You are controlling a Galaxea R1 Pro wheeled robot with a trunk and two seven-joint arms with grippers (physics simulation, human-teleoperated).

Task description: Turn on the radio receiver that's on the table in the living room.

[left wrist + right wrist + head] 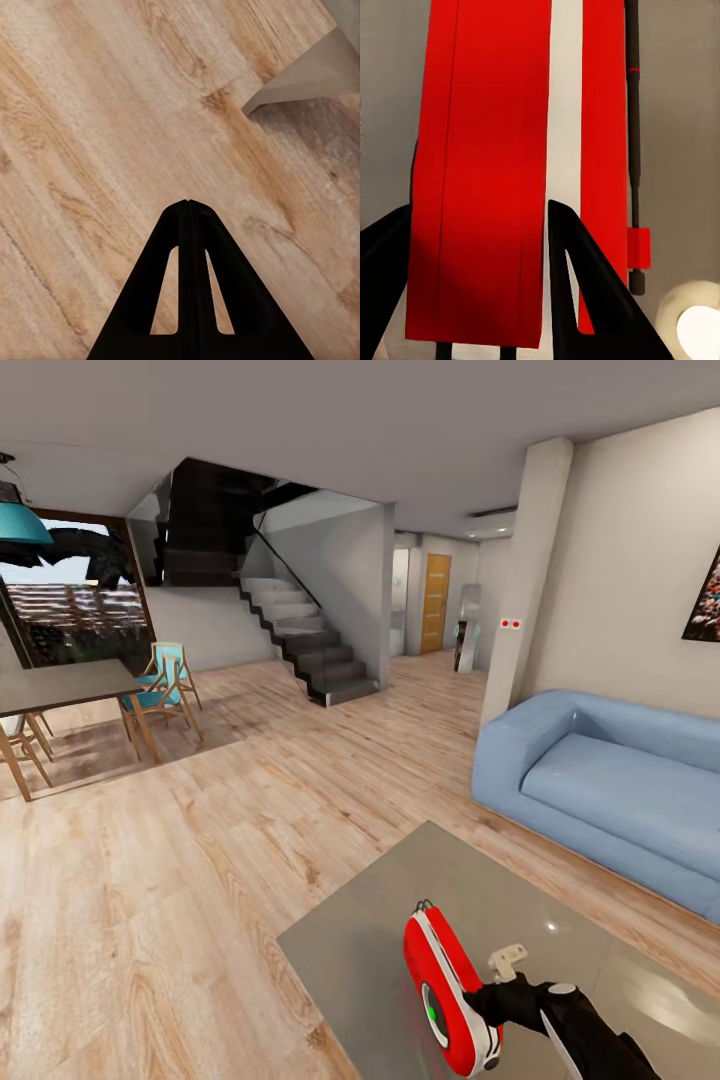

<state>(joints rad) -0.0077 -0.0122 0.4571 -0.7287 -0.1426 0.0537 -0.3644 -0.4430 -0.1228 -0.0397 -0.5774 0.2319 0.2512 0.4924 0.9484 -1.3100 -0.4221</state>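
The radio (450, 992) stands on edge on the low grey table (400, 920), near the table's near end, its red shell and white band tilted a little and its round dial, lit green, facing the robot's left. The thin wire handle sits at its far top end. The right gripper (487, 1000) reaches in from the lower right of the head view and meets the radio's side near the bottom.

In the right wrist view the radio (487, 165) runs lengthwise between the 2 black fingers (585, 285), 1 on each flank of the red body, so the right gripper (472, 285) looks closed around the radio; whether both pads press firmly I cannot tell. The left gripper (189, 225) has its 2 fingers pressed together with nothing between them, and hangs over bare plank floor (97, 112) with a table corner (307, 75) nearby.

The step in hand seems to be securing the radio so its switch can be worked. To do it well, I judge the grip should stay on the broad red flanks, not on the wire handle or the dial, and stay low enough that the radio does not topple on the glossy top. The dial face is best kept turned toward the free left arm, which would need to come across from the floor side. Squeezing harder risks the smooth shell slipping out sideways, so steady pressure seems wiser

The blue sofa (610, 790) lies beyond the table on the right
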